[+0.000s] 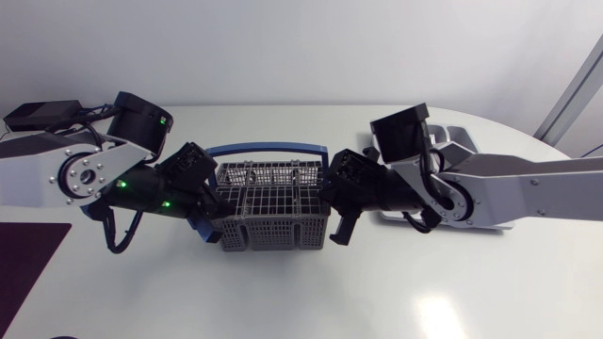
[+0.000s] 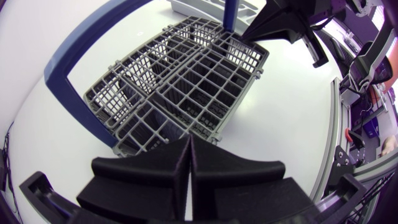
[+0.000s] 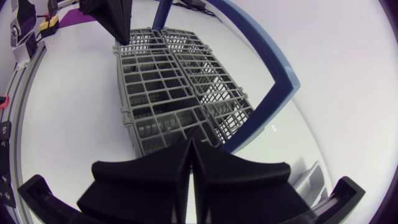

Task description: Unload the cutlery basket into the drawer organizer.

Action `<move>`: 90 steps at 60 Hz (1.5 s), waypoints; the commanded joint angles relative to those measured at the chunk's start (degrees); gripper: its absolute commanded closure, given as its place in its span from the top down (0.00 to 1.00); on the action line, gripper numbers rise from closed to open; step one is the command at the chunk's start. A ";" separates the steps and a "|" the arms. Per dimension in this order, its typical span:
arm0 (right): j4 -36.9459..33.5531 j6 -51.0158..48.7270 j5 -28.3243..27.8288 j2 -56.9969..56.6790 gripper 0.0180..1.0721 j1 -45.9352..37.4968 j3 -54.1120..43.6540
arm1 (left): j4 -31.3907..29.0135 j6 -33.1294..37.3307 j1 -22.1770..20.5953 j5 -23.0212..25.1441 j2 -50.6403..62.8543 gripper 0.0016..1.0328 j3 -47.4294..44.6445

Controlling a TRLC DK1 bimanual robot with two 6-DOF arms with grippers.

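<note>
Cutlery basket (image 1: pixel 273 202) sits mid-counter (image 1: pixel 283 301). Our left hand (image 2: pixel 189 144) clenched, fingers pressed together, at one end; our right hand (image 3: pixel 191 149) likewise clenched at other end. Drawer organizer (image 1: pixel 464 137) partly hidden behind right arm (image 1: pixel 528 188).

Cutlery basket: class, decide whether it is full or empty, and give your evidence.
Empty, as far as visible: the cutlery basket shows only bare grid compartments in both wrist views, no cutlery.

A white table (image 1: pixel 283 301) carries a dark purple mat (image 1: pixel 28 268) at its eight o'clock edge, and a flat black box (image 1: pixel 42 115) with cables sits at about ten o'clock, well apart from the mat
</note>
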 commanded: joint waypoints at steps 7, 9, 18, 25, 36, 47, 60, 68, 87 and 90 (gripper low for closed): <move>-2.53 1.08 0.52 -6.76 0.05 -0.35 -1.66 | -1.82 1.04 0.12 0.16 -4.96 0.06 -0.84; -3.23 1.08 0.43 -8.34 0.05 -0.26 -1.74 | -1.99 1.04 0.39 0.16 -5.75 0.06 -0.66; -4.11 0.90 0.25 -12.12 0.05 -2.46 -2.01 | -3.75 1.74 2.94 0.07 -8.30 0.06 0.66; -3.67 0.46 -2.65 -9.75 0.05 -7.38 -0.51 | -4.63 2.97 5.22 0.07 -9.09 0.06 1.19; -1.82 0.55 -8.80 -3.42 0.05 -12.39 3.09 | -4.89 4.82 7.86 0.16 -9.00 0.06 0.22; -1.91 1.69 -13.55 3.26 0.05 -13.09 8.54 | -4.63 6.40 9.09 0.33 -7.95 0.06 -1.98; -2.97 2.31 -16.45 10.20 0.05 -11.69 14.52 | -3.31 6.31 9.00 0.24 -7.24 0.06 -3.38; -3.85 2.31 -18.38 13.72 0.05 -11.42 16.80 | -3.05 6.23 8.47 0.24 -6.45 0.06 -3.65; -4.46 1.43 -18.56 15.91 0.05 -12.21 17.33 | -2.34 6.14 7.16 0.24 -4.26 0.06 -3.30; -4.37 1.61 -18.64 14.68 0.05 -12.39 17.07 | -2.34 6.05 7.16 0.24 -4.17 0.06 -2.95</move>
